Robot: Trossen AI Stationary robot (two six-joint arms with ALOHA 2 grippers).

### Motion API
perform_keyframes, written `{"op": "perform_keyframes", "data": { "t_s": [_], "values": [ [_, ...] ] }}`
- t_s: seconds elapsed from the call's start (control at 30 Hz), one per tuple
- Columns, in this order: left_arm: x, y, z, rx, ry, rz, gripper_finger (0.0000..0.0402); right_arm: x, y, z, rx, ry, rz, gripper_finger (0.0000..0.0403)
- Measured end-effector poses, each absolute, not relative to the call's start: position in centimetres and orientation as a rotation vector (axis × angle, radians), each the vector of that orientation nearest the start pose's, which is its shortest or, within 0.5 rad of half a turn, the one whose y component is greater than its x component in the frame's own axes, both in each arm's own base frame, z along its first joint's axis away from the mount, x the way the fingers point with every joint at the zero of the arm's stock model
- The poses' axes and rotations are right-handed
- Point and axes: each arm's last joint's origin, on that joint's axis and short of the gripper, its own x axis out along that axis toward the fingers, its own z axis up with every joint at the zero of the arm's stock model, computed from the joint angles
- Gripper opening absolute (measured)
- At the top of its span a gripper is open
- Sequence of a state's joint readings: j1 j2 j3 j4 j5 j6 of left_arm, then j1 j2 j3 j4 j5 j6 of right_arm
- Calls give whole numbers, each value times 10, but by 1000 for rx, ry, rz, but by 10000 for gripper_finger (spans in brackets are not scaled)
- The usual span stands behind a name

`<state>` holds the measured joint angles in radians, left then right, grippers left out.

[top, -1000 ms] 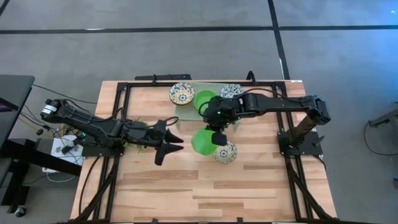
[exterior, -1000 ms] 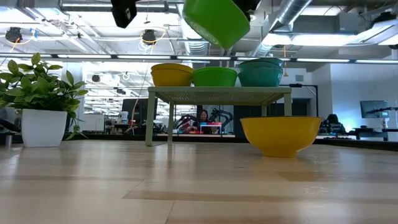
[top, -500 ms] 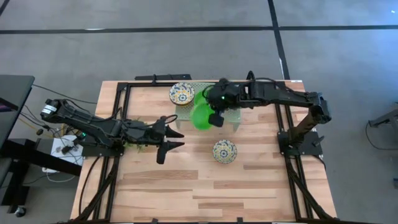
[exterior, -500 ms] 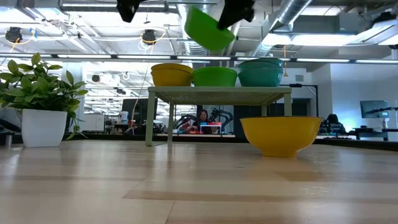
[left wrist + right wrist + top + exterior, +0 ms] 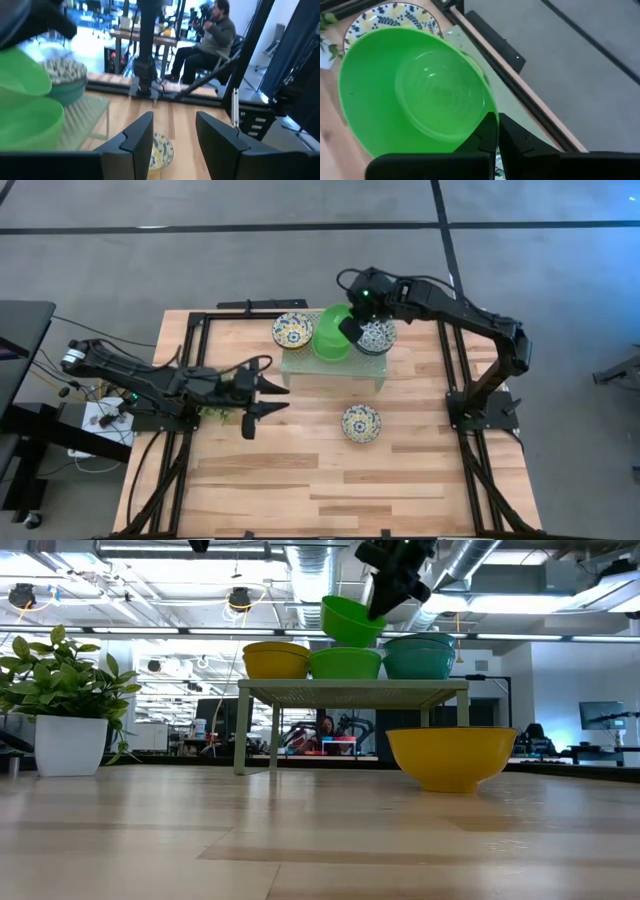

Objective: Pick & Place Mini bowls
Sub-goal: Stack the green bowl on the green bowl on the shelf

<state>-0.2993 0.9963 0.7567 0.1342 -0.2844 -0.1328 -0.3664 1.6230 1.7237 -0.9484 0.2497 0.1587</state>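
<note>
The green bowl, pinched at its rim by the closed right gripper, hangs tilted just above another green bowl on the rack, a gap only the low view reveals, while the left gripper waits open and empty over bare surface.

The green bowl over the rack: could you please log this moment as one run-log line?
right gripper: shut on green bowl | bowl: tilted, above rack's green bowl, not released | left gripper: open, waiting above table
</note>
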Motion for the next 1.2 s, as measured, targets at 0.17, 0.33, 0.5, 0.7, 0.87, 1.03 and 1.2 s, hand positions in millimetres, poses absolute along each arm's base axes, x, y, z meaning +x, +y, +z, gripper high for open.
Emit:
{"op": "perform_keyframes", "data": {
  "t_s": [0.17,0.33,0.5,0.7,0.87,1.03,1.2],
  "values": [
    [204,-55,327,-48,44,-14,140,314,-129,374,236,827,-578,1],
    [198,-53,332,-1,17,-15,123,324,-129,361,222,882,-518,1],
    [198,-53,332,0,19,-15,110,331,-133,350,188,982,-494,2],
    [198,-53,331,0,23,-15,106,339,-139,344,194,1037,-495,21],
    [198,-53,331,0,25,-15,106,346,-141,344,181,1031,-490,45],
    [198,-53,331,0,26,-15,106,346,-141,350,144,1016,-473,60],
    [198,-53,331,0,27,-15,106,346,-141,367,122,965,-468,62]
  ]
}}
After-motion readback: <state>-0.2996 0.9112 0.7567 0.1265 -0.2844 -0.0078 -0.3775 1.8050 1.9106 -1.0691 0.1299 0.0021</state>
